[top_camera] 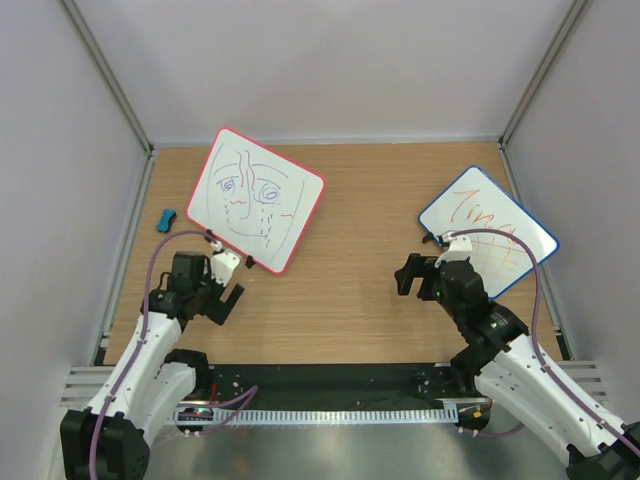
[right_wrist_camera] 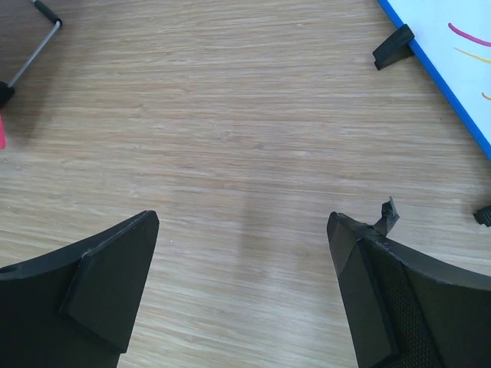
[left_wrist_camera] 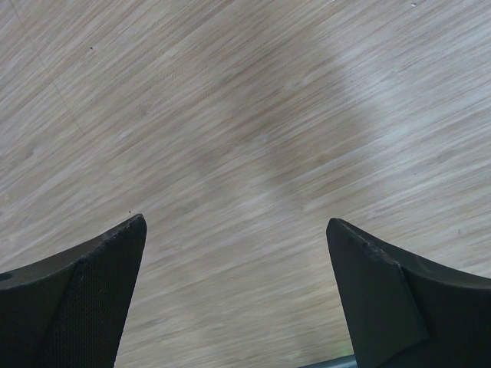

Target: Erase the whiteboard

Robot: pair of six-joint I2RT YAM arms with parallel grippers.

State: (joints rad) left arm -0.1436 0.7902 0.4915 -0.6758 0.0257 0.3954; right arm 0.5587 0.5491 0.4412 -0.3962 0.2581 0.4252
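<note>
The whiteboard (top_camera: pixel 255 197) has a thin red-pink frame and stands tilted at the back left, with a purple and red face scribbled on it. My left gripper (top_camera: pixel 231 297) is open and empty just in front of the board's near corner. In the left wrist view it (left_wrist_camera: pixel 234 222) hangs over bare wood. My right gripper (top_camera: pixel 405 273) is open and empty at mid-right, pointing left. In the right wrist view it (right_wrist_camera: pixel 244 216) is also over bare wood. A red corner of the whiteboard (right_wrist_camera: pixel 2 130) and its stand leg (right_wrist_camera: pixel 34 47) show at the left edge of that view.
A blue-framed board (top_camera: pixel 487 228) with orange writing stands at the right, close behind my right wrist; its edge (right_wrist_camera: pixel 453 54) and a black foot (right_wrist_camera: pixel 393 46) show in the right wrist view. A small blue block (top_camera: pixel 167 219) lies left of the whiteboard, near the left wall.
</note>
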